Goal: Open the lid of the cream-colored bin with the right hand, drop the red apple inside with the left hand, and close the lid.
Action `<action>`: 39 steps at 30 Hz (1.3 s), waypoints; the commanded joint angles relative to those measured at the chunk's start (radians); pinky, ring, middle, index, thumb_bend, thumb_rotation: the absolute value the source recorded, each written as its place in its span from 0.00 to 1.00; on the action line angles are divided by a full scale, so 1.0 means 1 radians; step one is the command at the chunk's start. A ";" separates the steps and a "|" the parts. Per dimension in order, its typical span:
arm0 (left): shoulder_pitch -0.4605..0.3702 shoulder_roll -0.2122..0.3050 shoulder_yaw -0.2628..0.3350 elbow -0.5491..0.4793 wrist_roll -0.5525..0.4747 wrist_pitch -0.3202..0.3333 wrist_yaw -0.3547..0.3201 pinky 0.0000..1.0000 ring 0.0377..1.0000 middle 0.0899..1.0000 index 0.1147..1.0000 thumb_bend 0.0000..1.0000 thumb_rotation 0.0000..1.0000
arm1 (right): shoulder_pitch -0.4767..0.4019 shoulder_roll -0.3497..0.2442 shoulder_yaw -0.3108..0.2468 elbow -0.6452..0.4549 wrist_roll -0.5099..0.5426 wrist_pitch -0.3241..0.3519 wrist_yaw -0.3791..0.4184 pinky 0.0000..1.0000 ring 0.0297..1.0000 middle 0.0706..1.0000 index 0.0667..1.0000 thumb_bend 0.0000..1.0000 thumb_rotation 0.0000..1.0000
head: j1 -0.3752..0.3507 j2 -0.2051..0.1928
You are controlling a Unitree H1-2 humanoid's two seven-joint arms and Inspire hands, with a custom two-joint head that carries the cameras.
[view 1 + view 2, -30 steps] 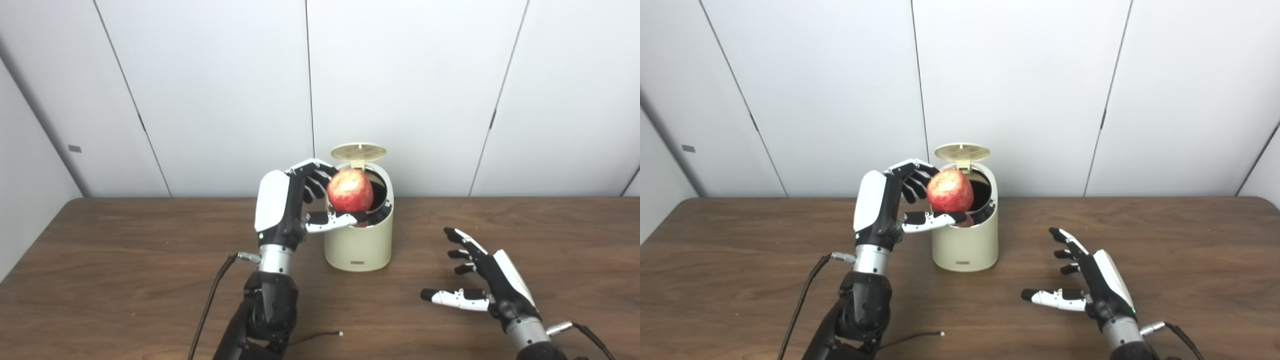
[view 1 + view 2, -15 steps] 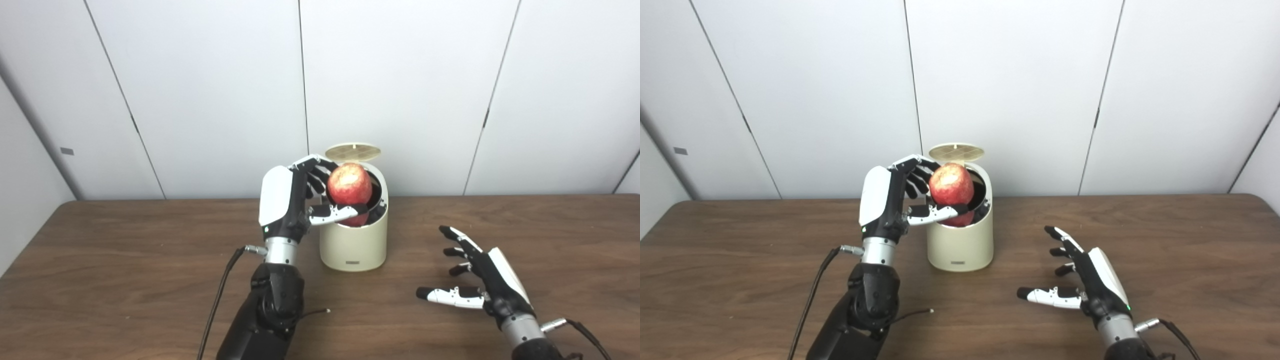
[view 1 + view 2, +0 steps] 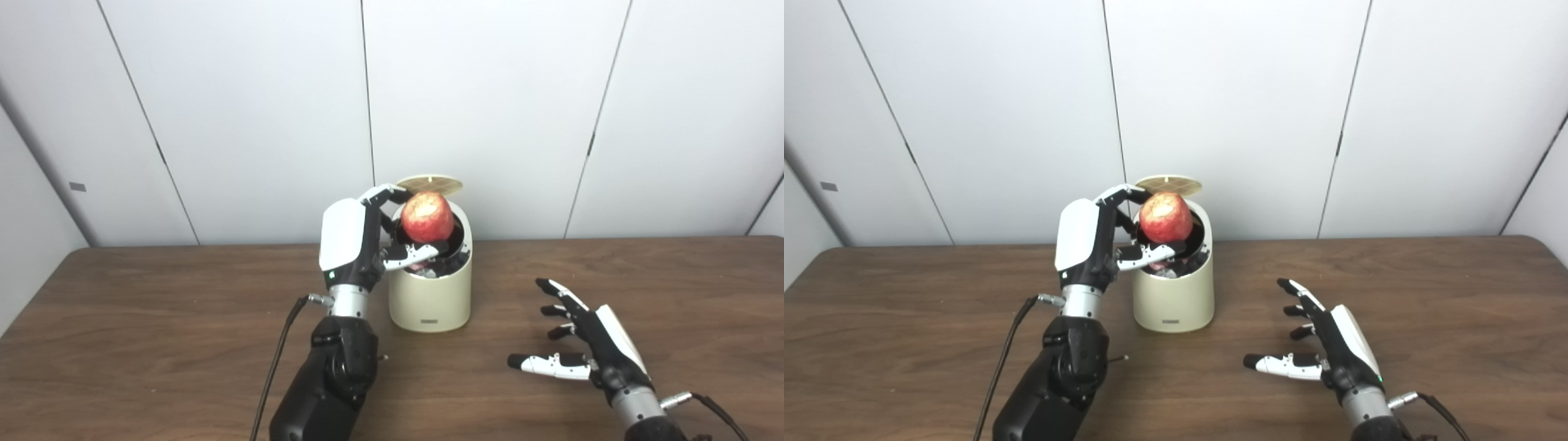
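Brown table (image 3: 153, 331) (cream bin (image 3: 430, 297) atop)

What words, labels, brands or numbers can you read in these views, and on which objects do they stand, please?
None can be read.
A small dark mark low on the front of the cream-colored bin: too small and blurred to read.
A small grey tag on the left wall panel: no legible text.

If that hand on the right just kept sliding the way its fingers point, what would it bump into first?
The right hand points up-left across the table, roughly toward the cream-colored bin. Bare wood lies between, so the bin's side would probably come first, though depth is hard to judge.
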 commanded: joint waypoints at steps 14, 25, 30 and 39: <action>-0.003 0.015 -0.001 -0.119 -0.016 0.023 -0.077 0.58 0.72 0.77 0.77 1.00 0.45 | -0.025 -0.002 0.007 -0.015 -0.006 -0.020 -0.009 0.60 0.79 0.90 0.88 0.84 0.28 | 0.009 0.006; 0.042 -0.014 0.061 -0.164 -0.106 -0.089 -0.002 0.39 0.52 0.60 0.62 0.65 0.26 | -0.020 -0.001 0.008 -0.019 -0.008 -0.013 -0.009 0.58 0.77 0.90 0.88 0.84 0.29 | 0.024 0.004; 0.069 -0.015 0.115 -0.184 -0.185 -0.191 0.025 0.33 0.46 0.55 0.44 0.51 0.08 | -0.018 -0.004 0.005 -0.006 -0.003 -0.023 -0.012 0.60 0.77 0.89 0.88 0.83 0.28 | 0.029 0.001; 0.126 0.017 0.200 -0.230 -0.331 -0.262 -0.030 0.44 0.56 0.60 0.43 0.50 0.07 | -0.022 -0.006 -0.005 0.002 0.011 -0.041 -0.019 0.58 0.77 0.89 0.87 0.84 0.28 | 0.039 0.000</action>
